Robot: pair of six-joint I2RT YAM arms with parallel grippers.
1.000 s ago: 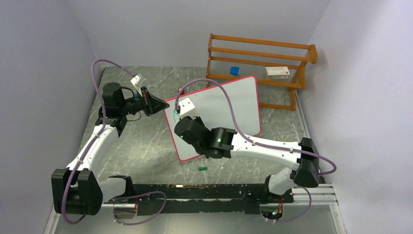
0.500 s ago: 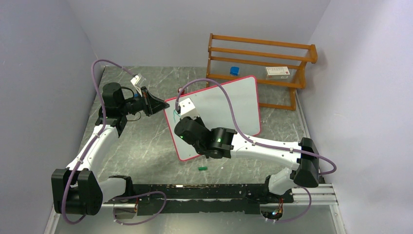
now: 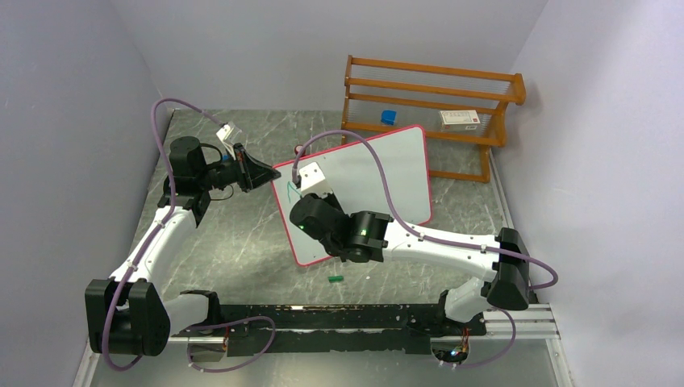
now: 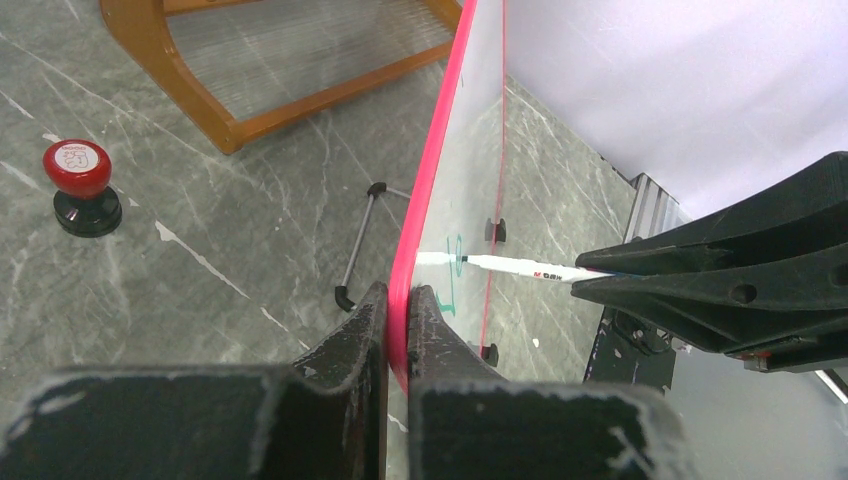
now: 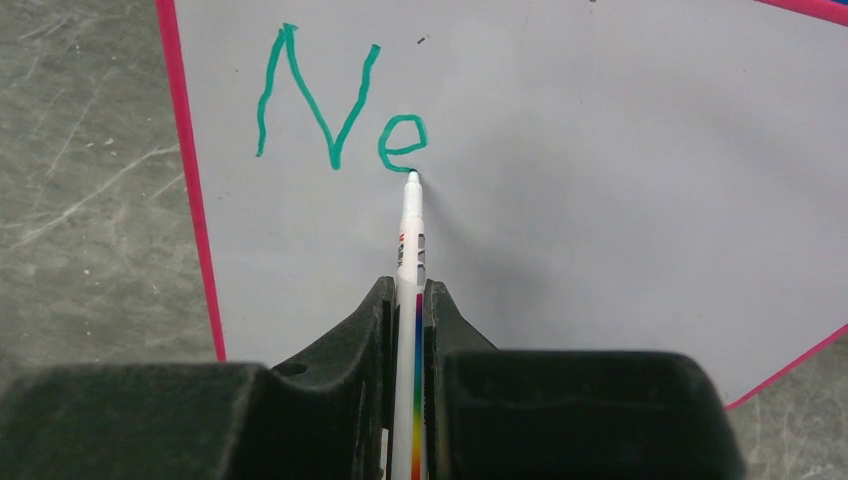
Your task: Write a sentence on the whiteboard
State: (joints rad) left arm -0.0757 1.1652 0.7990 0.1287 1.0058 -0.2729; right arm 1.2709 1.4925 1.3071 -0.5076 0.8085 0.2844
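We see one whiteboard standing propped up on the table, in front of one wooden rack. Of the sentence we count two green letters, "Ne", near the board's upper left corner in the right wrist view.

One marker points at them, its tip touching the board at the foot of the "e". The right gripper is clamped tight on the marker's barrel, one finger on each side, and sits just in front of the board's face, below the letters.

The left gripper is closed on the board's pink-red rim, which runs up between its two fingers. From that wrist view we also see the marker meeting the white face from the right.

Further out we count one small green cap lying on the table near the board's lower corner, and one red knob on a black base beside the rack.
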